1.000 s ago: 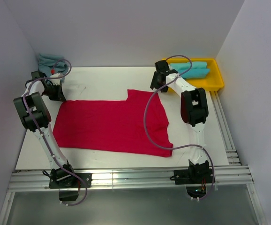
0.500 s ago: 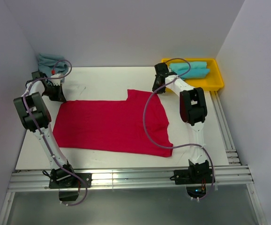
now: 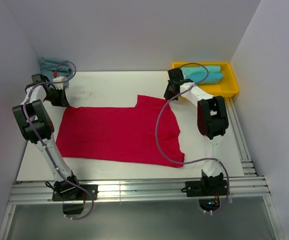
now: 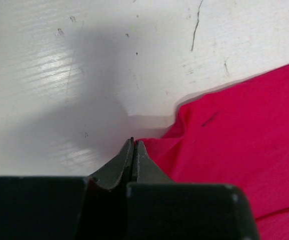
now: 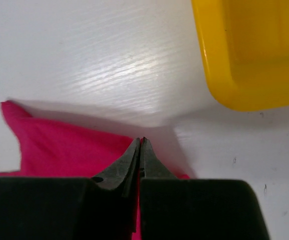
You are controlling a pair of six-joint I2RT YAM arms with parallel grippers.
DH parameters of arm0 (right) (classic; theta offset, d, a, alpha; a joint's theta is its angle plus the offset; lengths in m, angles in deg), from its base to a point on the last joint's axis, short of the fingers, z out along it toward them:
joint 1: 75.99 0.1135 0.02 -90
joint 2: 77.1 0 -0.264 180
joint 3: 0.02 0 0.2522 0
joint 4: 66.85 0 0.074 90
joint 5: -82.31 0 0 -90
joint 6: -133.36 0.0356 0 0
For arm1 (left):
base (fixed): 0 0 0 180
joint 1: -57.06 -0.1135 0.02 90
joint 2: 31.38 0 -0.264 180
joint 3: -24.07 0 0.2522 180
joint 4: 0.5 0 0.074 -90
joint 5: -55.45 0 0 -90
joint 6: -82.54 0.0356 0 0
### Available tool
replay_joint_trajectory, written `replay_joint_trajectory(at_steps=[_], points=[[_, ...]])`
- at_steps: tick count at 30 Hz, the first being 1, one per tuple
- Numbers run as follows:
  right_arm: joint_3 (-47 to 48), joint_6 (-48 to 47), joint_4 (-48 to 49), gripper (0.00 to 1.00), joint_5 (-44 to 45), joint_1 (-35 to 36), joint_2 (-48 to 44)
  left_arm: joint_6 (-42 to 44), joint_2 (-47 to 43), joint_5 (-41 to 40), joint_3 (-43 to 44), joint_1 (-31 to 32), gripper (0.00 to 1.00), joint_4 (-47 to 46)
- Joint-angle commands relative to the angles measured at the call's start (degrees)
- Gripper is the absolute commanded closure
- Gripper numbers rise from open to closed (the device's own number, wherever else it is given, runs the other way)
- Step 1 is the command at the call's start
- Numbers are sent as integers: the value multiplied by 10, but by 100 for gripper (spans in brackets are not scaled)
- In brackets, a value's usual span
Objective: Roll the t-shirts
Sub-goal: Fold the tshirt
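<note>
— How do the arms stand?

— Both reach toward the far edge of the surface (image 3: 114,82). The left arm runs up along the left edge, elbow raised, wrist tipped down. The left end effector (image 4: 133,145) has its fingers pressed flat together on the puckered far-left corner of the red shirt (image 3: 114,132). The right arm folds back over its elbow. The right end effector (image 5: 141,142) is likewise closed with no gap, its tips on the shirt's far-right edge, just beside the tray (image 3: 230,91).

— And the shirt itself?

— Spread flat across the middle of the surface, with one sleeve toward the near-right corner. Turquoise shirts (image 3: 207,74) lie in the tray at the far-right corner, and another turquoise heap (image 3: 49,65) sits in the far-left corner.

— Anything different from a second ago?

— The right elbow has swung out toward the right edge, and its end effector has closed on the shirt. The left arm has risen slightly, lifting the shirt's corner.
</note>
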Motion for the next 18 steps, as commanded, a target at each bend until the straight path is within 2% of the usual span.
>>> replay_joint_trajectory(at_steps=[1,10,18], points=[[-13,6,32,100,1,3,-74,12,-49,16,-6,2,100,-10],[-63,12,15,100,29,28,-155,28,-75,26,-24,-2,100,-1],[-149,37,9,100,53,51,-237,54,-80,44,-18,-21,100,28]])
